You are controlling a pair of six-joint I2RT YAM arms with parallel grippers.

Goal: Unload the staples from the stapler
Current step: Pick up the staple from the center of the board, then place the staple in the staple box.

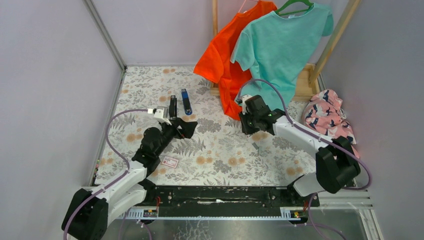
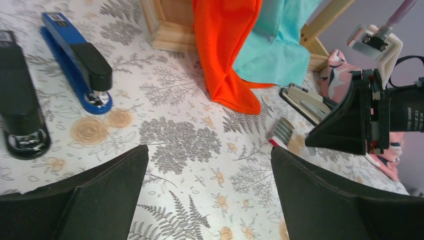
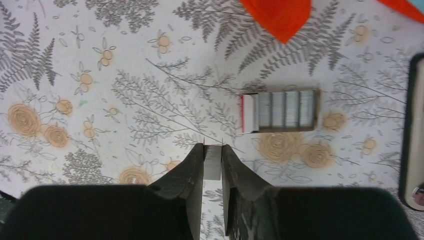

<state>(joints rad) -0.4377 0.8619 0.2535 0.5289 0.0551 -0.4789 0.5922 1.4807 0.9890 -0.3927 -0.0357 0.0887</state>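
My right gripper point(image 3: 212, 146) is shut on a short silvery strip of staples point(image 3: 212, 162), held just above the floral table. The stapler point(image 3: 414, 135) lies at the right edge of the right wrist view. In the left wrist view it point(image 2: 306, 102) lies open, with black and grey metal parts, behind that gripper. In the top view the right gripper point(image 1: 248, 128) hides it. My left gripper point(image 2: 207, 150) is open and empty over bare cloth, also seen from above point(image 1: 186, 127).
An open box of staple strips point(image 3: 280, 111) with a red end lies just ahead of my right fingers. A second black stapler point(image 1: 172, 106) and a blue stapler point(image 1: 186, 101) lie at the back left. A red-and-white card point(image 1: 170, 161) lies near my left arm. Shirts point(image 1: 260, 45) hang on a wooden rack.
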